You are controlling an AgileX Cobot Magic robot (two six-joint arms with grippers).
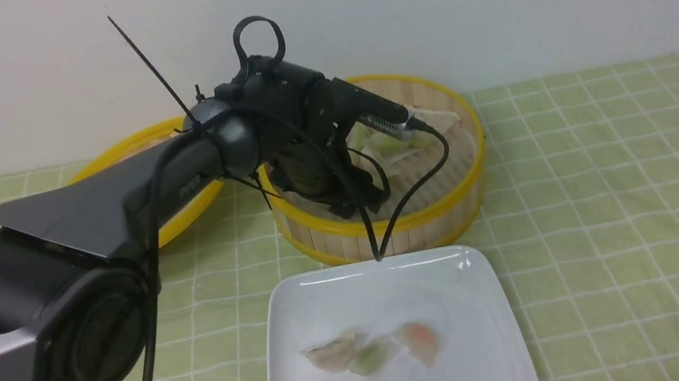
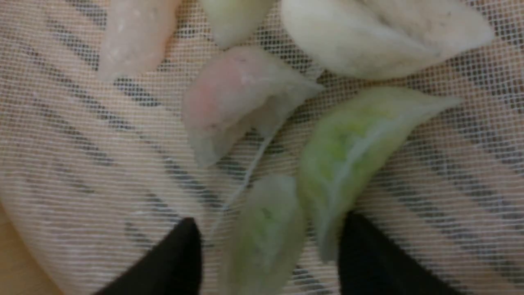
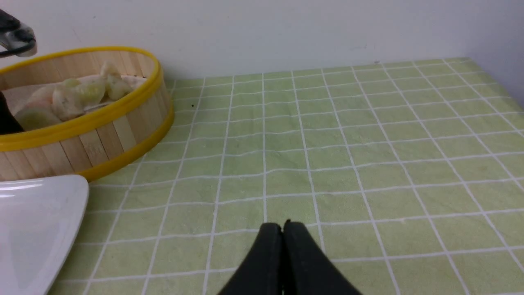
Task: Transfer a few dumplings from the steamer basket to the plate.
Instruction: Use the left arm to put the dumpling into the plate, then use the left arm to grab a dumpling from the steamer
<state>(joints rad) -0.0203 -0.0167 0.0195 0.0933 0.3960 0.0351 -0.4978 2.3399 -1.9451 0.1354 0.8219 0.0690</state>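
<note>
The steamer basket (image 1: pixel 400 225) stands behind the plate (image 1: pixel 469 307). My left arm reaches down into the basket. In the left wrist view my left gripper (image 2: pixel 268 219) is open over the liner (image 2: pixel 82 164), its black fingers (image 2: pixel 176 258) on either side of a pale green dumpling (image 2: pixel 262 237) without touching it. A greener dumpling (image 2: pixel 352 147) lies against the other finger. A pinkish one (image 2: pixel 229 98) and a whitish one (image 2: pixel 368 37) lie beyond. Several dumplings (image 1: pixel 374 354) lie on the plate. My right gripper (image 3: pixel 282 224) is shut and empty, low over the cloth.
The shallow yellow-rimmed lid (image 1: pixel 119 151) lies behind my left arm at the back left. A green checked cloth (image 1: pixel 625 205) covers the table. The right wrist view shows the basket (image 3: pixel 102 135) and a plate corner (image 3: pixel 32 221) off to one side. A wall stands behind.
</note>
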